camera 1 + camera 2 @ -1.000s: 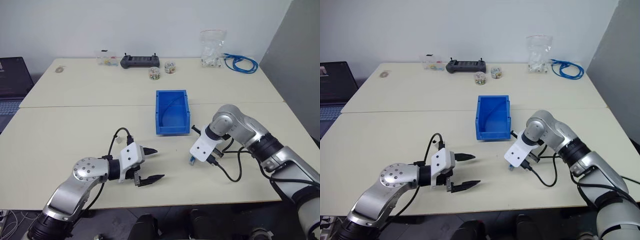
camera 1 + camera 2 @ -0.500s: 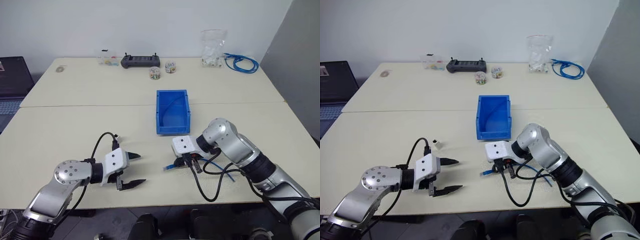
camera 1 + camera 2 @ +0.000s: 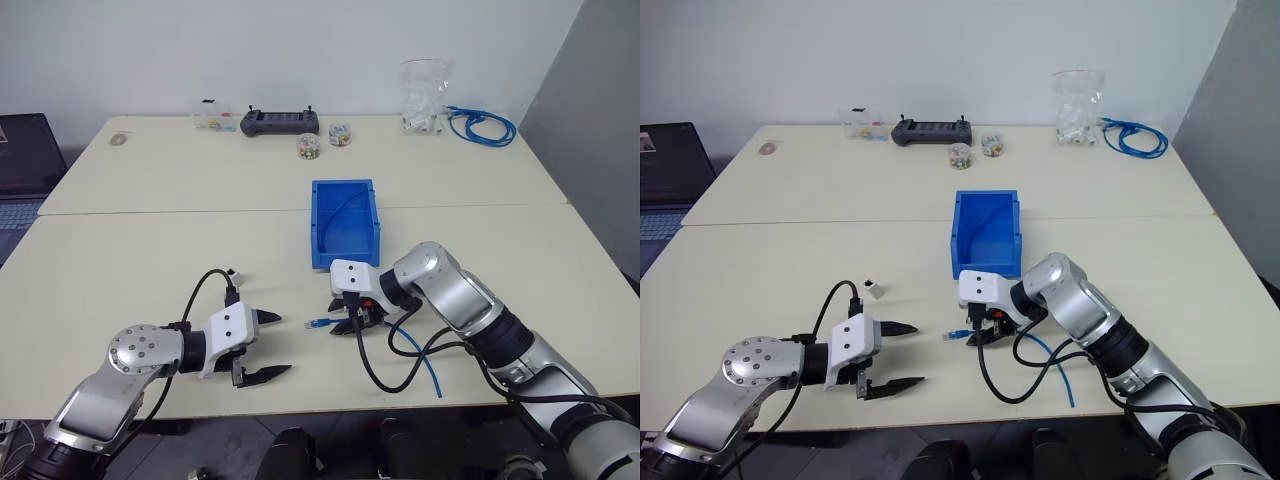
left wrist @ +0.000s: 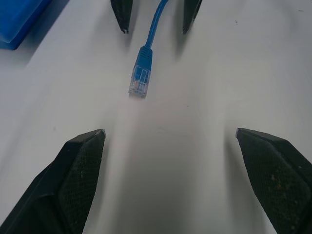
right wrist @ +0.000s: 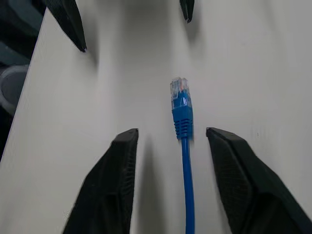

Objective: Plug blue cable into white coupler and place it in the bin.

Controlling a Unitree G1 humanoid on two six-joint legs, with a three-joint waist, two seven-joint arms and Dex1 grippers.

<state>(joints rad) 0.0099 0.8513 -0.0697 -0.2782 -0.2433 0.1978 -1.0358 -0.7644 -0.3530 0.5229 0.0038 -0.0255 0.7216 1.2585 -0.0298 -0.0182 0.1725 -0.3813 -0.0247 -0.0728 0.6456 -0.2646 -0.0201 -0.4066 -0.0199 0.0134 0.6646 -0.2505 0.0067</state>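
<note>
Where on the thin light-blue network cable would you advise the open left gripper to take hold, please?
On the blue boot just behind the clear plug of the thin light-blue network cable. It lies flat on the table, plug end toward the left gripper, so approach head-on, low, fingers either side.

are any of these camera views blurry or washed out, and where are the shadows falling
Left wrist view: the table is glare-washed, with soft shadows beside the black fingers. Right wrist view: the blue cable plug is sharp over a faint shadow. Eye views: even light, no blur.

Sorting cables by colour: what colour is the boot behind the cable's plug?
Blue, with a clear plug tip; the blue cable shows best in the right wrist view.
</note>
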